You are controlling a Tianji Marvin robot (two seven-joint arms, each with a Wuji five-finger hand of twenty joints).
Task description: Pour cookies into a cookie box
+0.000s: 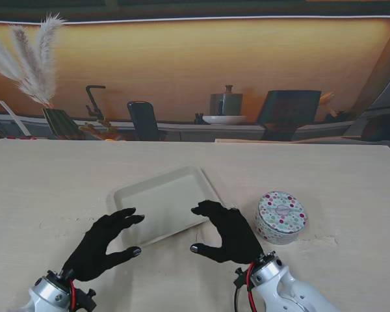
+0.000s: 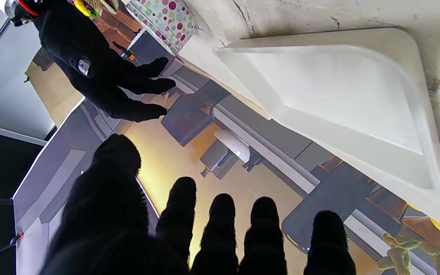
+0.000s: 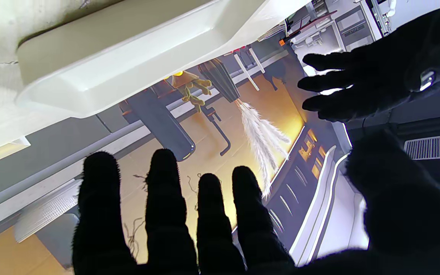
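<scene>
A shallow white tray (image 1: pixel 162 203) lies in the middle of the table, and nothing shows inside it. To its right stands a round tin (image 1: pixel 281 216) with a polka-dot lid on it. My left hand (image 1: pixel 103 246) hovers open at the tray's near left corner. At the tray's near right corner my right hand (image 1: pixel 226 233) is open too, between tray and tin. Neither hand touches anything. The left wrist view shows the tray (image 2: pixel 342 99), the tin (image 2: pixel 164 21) and my right hand (image 2: pixel 101 72). In the right wrist view I see the tray (image 3: pixel 128 49) and my left hand (image 3: pixel 376 76).
The pale wooden table (image 1: pixel 52 188) runs back to a printed kitchen backdrop (image 1: pixel 195 71) along its far edge. Bare table top lies to the left of the tray and to the right of the tin.
</scene>
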